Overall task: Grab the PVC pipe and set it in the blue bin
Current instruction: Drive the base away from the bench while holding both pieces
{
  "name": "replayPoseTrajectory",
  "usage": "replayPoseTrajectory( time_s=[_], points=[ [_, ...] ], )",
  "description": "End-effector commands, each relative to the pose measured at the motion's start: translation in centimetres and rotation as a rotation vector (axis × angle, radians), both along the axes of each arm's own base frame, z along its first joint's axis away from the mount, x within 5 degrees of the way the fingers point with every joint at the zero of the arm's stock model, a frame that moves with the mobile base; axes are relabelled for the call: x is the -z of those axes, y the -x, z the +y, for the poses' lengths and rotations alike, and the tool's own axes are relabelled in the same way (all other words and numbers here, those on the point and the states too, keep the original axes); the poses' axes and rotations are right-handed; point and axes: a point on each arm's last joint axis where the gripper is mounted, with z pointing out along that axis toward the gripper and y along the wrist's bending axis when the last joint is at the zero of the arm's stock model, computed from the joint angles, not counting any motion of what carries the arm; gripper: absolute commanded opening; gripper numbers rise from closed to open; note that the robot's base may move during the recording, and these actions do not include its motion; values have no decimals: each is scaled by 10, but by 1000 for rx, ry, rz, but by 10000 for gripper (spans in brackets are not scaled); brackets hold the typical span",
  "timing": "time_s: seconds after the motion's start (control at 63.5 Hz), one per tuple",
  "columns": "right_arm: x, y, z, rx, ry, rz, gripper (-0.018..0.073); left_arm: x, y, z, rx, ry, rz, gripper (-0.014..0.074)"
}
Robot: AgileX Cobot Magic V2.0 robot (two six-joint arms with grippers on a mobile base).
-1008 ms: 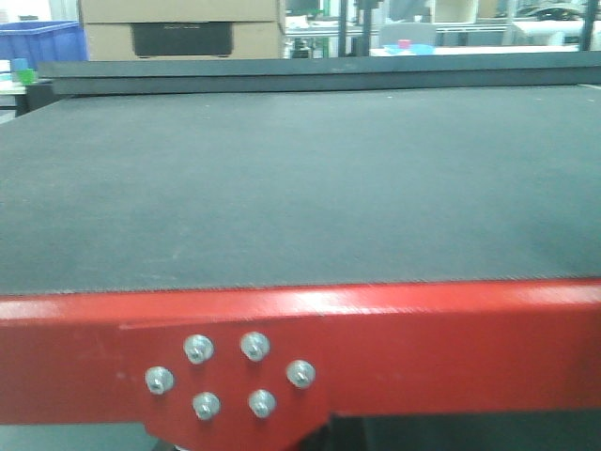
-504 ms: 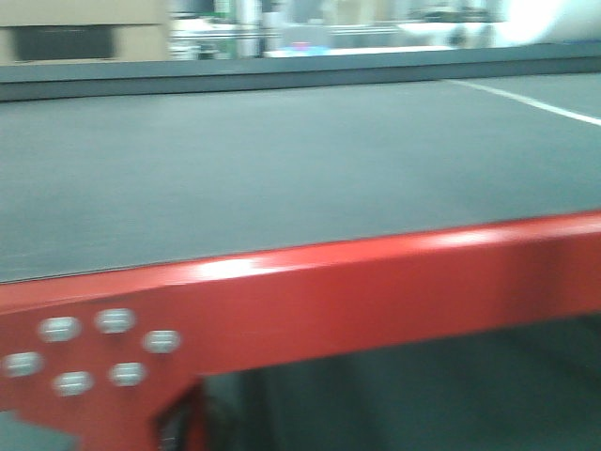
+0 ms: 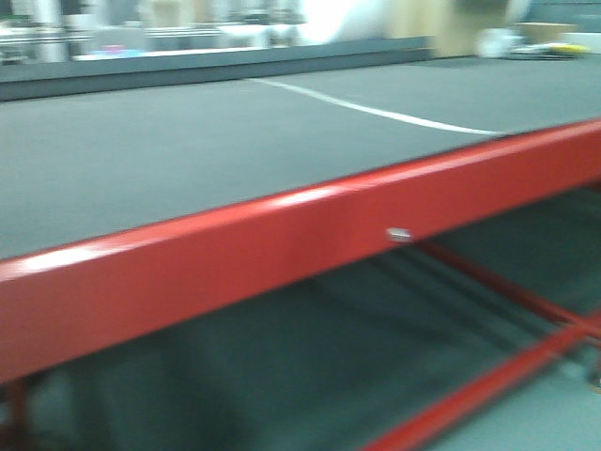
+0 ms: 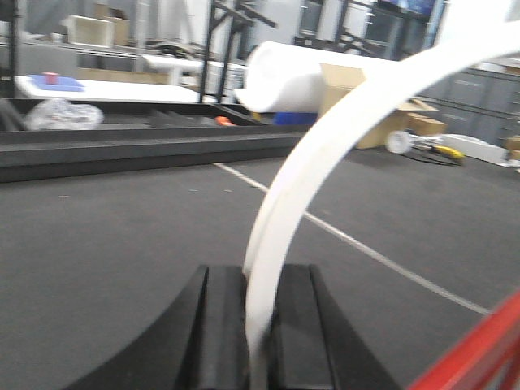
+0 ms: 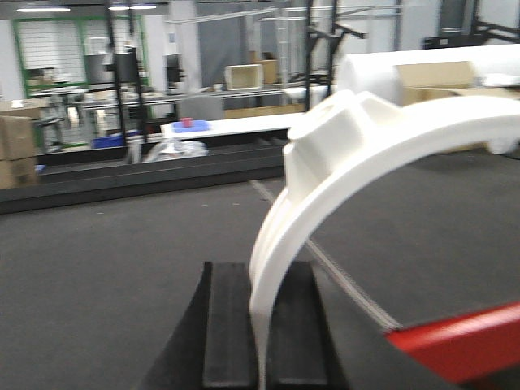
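- Left gripper (image 4: 258, 280) clamps the curved white PVC pipe (image 4: 325, 138) above the counter (image 4: 97, 244).
- Right gripper (image 5: 258, 272), also closed, holds a white curved fitting (image 5: 366, 138).
- Front view has swung right along the red rail (image 3: 282, 244); blue bin gone from sight, placing still ahead.

Dark mat (image 3: 188, 160) flat, broad room above it — red frame rail (image 3: 282, 240) bounds near edge, black ledge (image 4: 122, 150) far side; PVC pipe (image 4: 292, 183) arcs up ahead.

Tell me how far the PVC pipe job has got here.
Done: the grasp; left gripper and right gripper each have jaws shut on a curved white PVC piece. In hand: it is held above the dark table mat. Left: the drop; no blue bin is clearly in view.
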Motion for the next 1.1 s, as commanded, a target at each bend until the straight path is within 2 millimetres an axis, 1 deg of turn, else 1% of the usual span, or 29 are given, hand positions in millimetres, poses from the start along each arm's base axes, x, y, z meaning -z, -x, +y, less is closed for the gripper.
replayPoseTrajectory(
  time_s=[0.0, 1.086],
  points=[
    [-2, 1, 0, 3, 7, -27, -167, -3, 1, 0, 3, 21, -32, -111],
    [-2, 1, 0, 3, 7, -27, -167, -3, 1, 0, 3, 21, -32, -111]
  ],
)
